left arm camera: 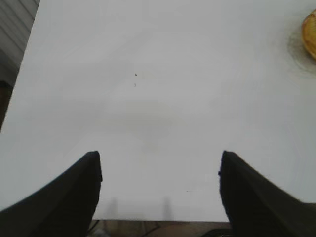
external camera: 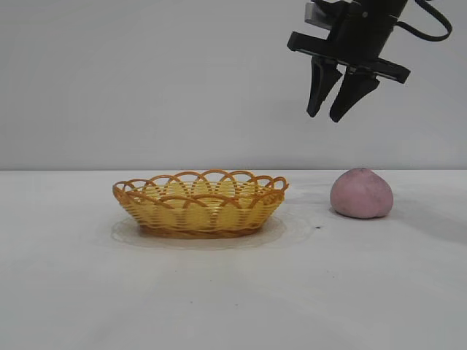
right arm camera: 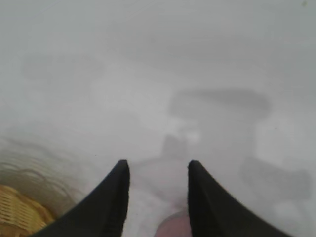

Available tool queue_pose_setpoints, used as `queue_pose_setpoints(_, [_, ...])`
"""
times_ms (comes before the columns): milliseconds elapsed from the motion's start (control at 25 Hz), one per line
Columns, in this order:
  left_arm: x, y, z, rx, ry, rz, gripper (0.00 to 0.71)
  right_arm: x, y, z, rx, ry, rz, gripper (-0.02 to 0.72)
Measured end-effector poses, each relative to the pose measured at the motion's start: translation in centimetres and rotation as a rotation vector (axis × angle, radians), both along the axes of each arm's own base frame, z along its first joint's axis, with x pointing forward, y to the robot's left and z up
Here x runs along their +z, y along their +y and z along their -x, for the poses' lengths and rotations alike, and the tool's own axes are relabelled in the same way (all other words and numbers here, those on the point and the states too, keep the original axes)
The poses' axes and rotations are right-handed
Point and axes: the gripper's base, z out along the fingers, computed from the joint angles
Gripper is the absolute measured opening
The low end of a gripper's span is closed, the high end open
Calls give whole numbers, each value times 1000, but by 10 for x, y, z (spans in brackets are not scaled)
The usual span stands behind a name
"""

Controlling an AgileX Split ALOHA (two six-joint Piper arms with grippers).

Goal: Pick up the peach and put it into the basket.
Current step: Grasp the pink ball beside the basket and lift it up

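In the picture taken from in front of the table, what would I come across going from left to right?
basket on the white table → right gripper, hanging in the air with nothing between its parted fingers → peach on the table.

The left gripper (left arm camera: 160, 185) shows as two dark, blunt fingers (left arm camera: 69, 197) set wide apart with nothing between them, above a plain white tabletop (left arm camera: 158, 98). A small dark speck (left arm camera: 136, 75) marks the surface farther out. At one edge, a sliver of the yellow woven wicker basket (left arm camera: 310, 34) is visible, well apart from the fingers.
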Motion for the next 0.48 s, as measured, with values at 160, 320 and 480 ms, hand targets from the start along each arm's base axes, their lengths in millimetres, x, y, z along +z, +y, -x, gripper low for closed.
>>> queue_pose_setpoints(160, [-8,0,11,-28,-61,-8,449,-1,0,2,12,17,5,244])
queue_pose_setpoints(320, [-14,-5,8,-80,-73,-7,449,-1,0,4,23,37,9,244])
queue_pose_setpoints(480, [-15,-5,8,-90,-82,-14,449,-2,-1,5,31,55,17,244])
